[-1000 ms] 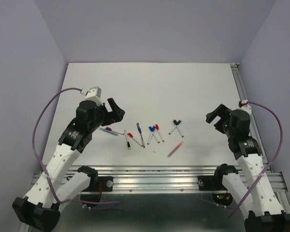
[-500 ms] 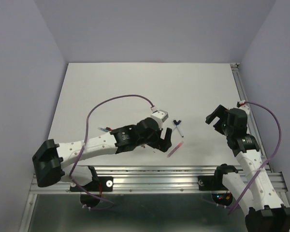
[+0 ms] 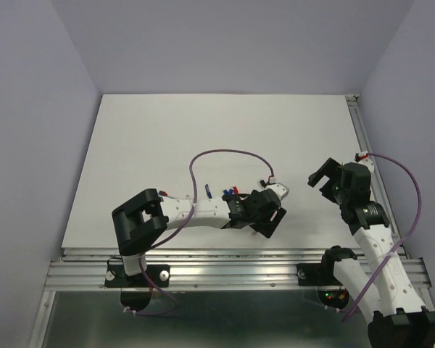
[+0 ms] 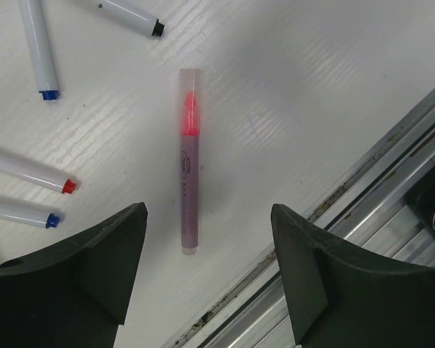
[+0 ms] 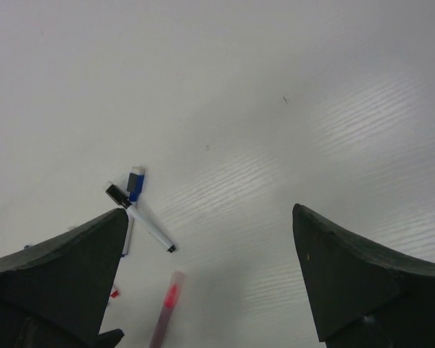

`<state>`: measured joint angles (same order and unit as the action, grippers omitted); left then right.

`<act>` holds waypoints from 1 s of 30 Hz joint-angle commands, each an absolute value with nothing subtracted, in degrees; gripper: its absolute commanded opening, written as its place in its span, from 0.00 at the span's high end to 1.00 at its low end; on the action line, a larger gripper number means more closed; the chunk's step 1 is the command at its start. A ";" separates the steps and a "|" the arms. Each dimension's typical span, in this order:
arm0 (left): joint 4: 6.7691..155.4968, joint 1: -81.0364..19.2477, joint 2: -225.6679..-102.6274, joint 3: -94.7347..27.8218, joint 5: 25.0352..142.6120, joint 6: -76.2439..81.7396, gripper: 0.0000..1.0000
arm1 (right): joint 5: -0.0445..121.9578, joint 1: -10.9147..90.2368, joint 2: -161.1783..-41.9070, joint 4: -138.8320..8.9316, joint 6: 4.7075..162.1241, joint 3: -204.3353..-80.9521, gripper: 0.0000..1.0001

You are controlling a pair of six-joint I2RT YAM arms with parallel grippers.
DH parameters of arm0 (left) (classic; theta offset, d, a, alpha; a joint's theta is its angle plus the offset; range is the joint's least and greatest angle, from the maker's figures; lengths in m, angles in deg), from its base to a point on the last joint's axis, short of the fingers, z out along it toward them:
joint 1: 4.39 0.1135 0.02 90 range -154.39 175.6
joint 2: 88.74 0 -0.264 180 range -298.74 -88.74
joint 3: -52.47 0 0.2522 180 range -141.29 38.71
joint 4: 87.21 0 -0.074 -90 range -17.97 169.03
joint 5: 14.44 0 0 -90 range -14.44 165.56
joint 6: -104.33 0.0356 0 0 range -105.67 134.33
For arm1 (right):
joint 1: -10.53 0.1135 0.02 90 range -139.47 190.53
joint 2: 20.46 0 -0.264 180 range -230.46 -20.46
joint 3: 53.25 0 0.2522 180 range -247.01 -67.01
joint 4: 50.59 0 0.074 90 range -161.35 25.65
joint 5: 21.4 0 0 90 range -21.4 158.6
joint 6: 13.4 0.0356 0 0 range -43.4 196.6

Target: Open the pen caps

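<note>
A pink pen [image 4: 188, 188] lies on the white table, its clear cap [image 4: 188, 90] over a bright pink tip. My left gripper [image 4: 209, 217] hangs open right above it. The pen's bottom end sits between the fingers, nearer the left finger [image 4: 94, 268], and touches neither. From above, the left gripper [image 3: 267, 220] covers most of that pen. Blue cap [image 3: 209, 193] and red cap [image 3: 235, 190] show beside the arm. My right gripper [image 5: 210, 212] is open and empty over bare table. A black cap [image 5: 117, 193] and a blue cap [image 5: 135, 183] lie ahead of it to the left.
White pens with small blue [image 4: 49, 94], black [image 4: 158, 30] and red [image 4: 69, 186] ends lie past the pink pen's upper left. The metal rail [image 4: 391, 188] at the table's near edge runs close by the left gripper's right finger. The right gripper [image 3: 322, 176] is near the right edge.
My left arm has swung far to the right, from the left-hand pens to above the pink pen. Its jaws have narrowed a little. The right arm has barely moved.
</note>
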<state>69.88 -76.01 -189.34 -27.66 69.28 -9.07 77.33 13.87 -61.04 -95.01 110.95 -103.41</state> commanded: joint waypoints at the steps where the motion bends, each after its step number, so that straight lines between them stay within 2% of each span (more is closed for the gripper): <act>1: 69.36 -76.20 -190.34 -32.39 67.03 -7.47 0.21 | 76.68 13.52 -60.36 -94.24 111.14 -104.71 0.00; 2: 69.27 -76.20 -191.39 -32.56 67.30 -6.86 0.28 | 76.68 13.52 -60.36 -94.24 111.14 -104.80 0.00; 3: 69.36 -76.20 -192.01 -32.65 67.65 -6.68 0.31 | 76.68 13.61 -60.36 -94.24 111.06 -104.89 0.00; 13: 68.04 -76.55 -196.40 -32.30 65.11 -6.50 0.33 | 76.77 13.52 -60.10 -94.15 111.14 -104.89 0.00; 16: 68.22 -76.64 -197.90 -32.92 65.45 -6.85 0.36 | 76.77 13.61 -60.01 -94.06 111.14 -104.80 0.00; 17: 68.13 -76.73 -198.51 -33.09 65.19 -6.94 0.41 | 76.77 13.52 -60.01 -94.06 111.14 -104.80 0.00; 21: 68.04 -76.90 -199.92 -33.53 64.22 -6.85 0.51 | 76.68 13.61 -60.01 -93.97 111.14 -104.80 0.00; 25: 67.96 -78.13 -200.98 -33.53 64.31 -5.80 0.55 | 76.68 13.52 -59.92 -93.97 111.14 -104.80 0.00; 28: 67.26 -78.66 -201.50 -33.53 64.31 -5.18 0.62 | 76.68 13.52 -59.75 -93.97 111.06 -104.80 0.00; 30: 66.82 -78.84 -201.51 -33.01 64.23 -5.18 0.74 | 76.60 13.52 -59.75 -94.15 111.14 -104.80 0.00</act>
